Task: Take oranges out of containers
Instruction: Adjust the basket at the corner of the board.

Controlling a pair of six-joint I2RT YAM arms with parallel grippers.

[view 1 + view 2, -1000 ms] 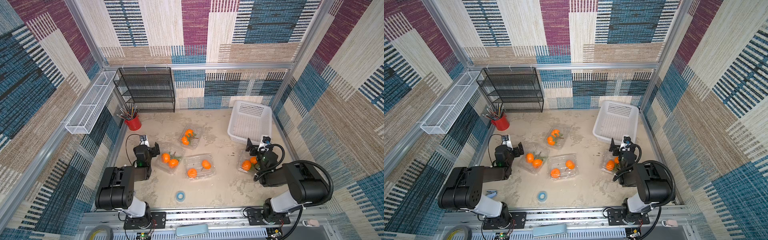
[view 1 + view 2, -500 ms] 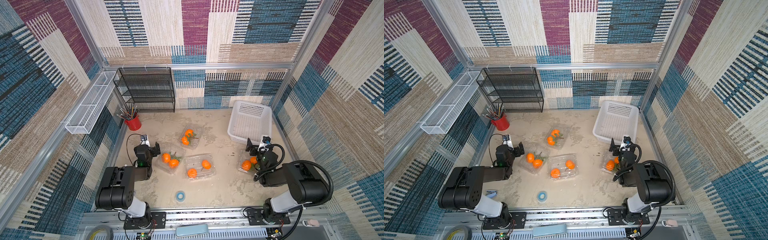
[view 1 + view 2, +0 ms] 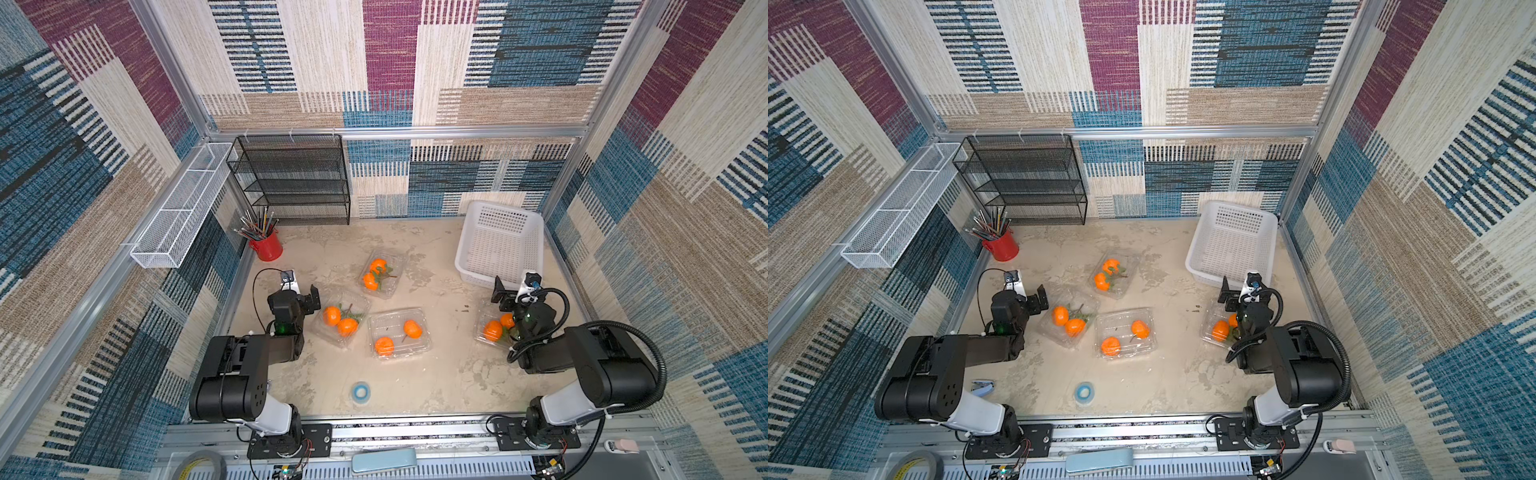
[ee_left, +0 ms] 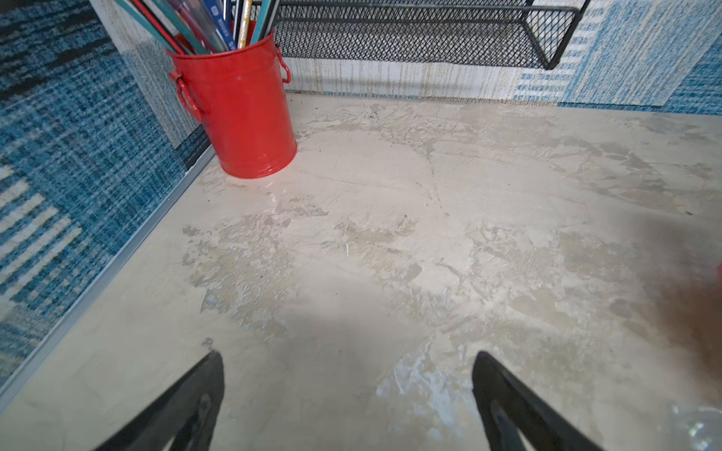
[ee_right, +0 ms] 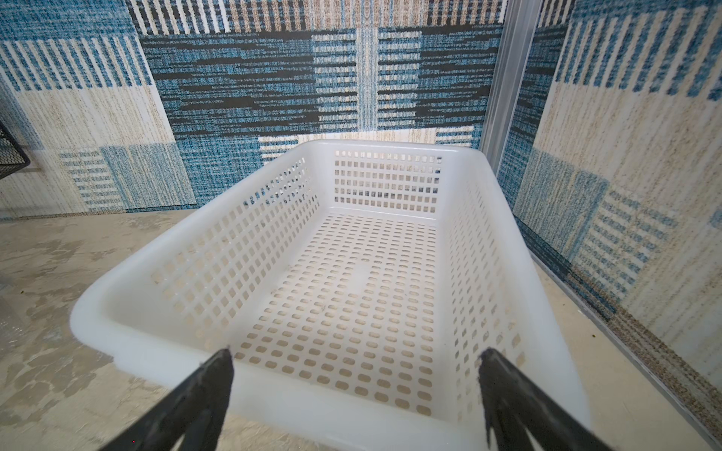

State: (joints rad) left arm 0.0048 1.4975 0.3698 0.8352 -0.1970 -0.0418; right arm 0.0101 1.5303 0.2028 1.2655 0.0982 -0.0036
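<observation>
Oranges (image 3: 384, 345) all inside clear containers, two per box, four boxes, none loose on the worktop (image 3: 440, 374).

Closest to the front edge is a blue tape roll (image 3: 360, 391), flat and apart from everything.

Next back is the centre container (image 3: 395, 320), mid-worktop, its two oranges apart from each other. Just left of it is the left container (image 3: 357, 301), turned at an angle, with two oranges touching and green leaves showing. The right container (image 3: 482, 318) is near the right edge, level with those; it holds two oranges and is partly hidden by the right arm.

The left end effector (image 3: 301, 293) is near the left edge, just beside the left container. Its jaws are spread wide with nothing between them, and the left wrist view shows only bare worktop between the fingers (image 4: 203, 394). The right end effector (image 3: 513, 291) is just past the right container, jaws also wide and holding nothing. In the right wrist view it faces the white basket (image 3: 464, 237).

Farther back is the far container (image 3: 397, 282), mid-worktop, with two oranges and leaves.

The white basket sits at the back right corner. A red pot (image 3: 266, 249) full of pencils is at the back left corner, and a black wire shelf (image 3: 295, 178) stands along the back edge. A white mesh trough (image 3: 178, 208) hangs on the left wall.
</observation>
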